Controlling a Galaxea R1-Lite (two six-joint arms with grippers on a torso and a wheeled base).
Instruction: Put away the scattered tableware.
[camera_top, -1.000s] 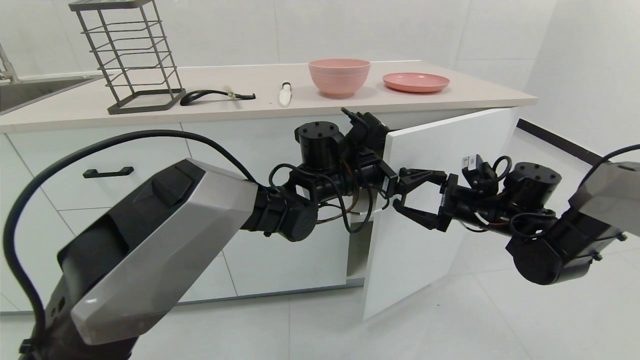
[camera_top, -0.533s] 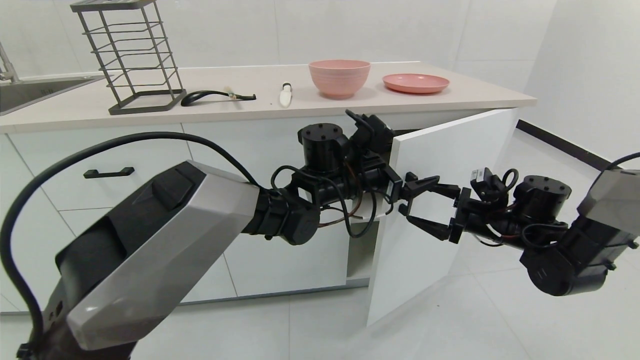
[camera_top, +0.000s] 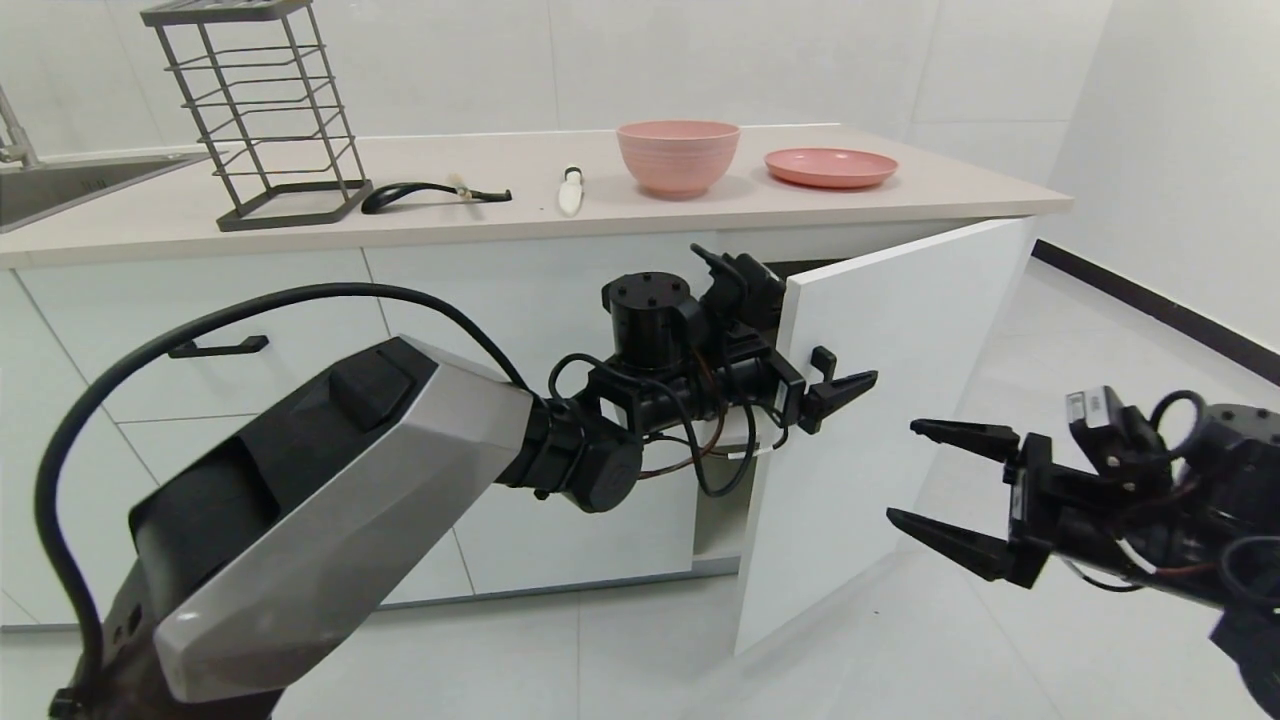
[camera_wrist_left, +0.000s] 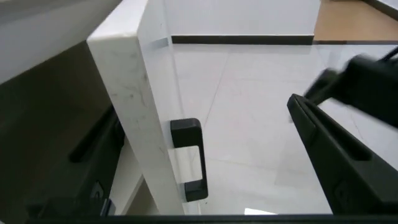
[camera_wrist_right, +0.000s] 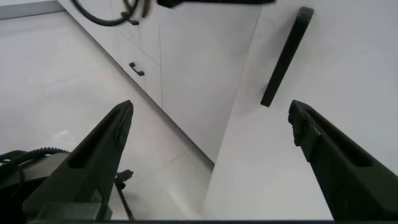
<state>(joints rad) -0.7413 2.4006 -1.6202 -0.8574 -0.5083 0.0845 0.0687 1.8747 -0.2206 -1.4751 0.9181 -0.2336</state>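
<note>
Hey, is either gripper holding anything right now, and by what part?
Nothing is clamped. The left gripper straddles the edge of the cabinet door, jaws open; the right gripper is open and empty.

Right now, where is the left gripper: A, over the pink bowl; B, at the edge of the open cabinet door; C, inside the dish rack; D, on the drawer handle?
B: the left gripper straddles the free edge of the open cabinet door, beside its black handle.

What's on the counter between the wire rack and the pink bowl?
Head view: a black spoon and a small white utensil lie between rack and bowl.
</note>
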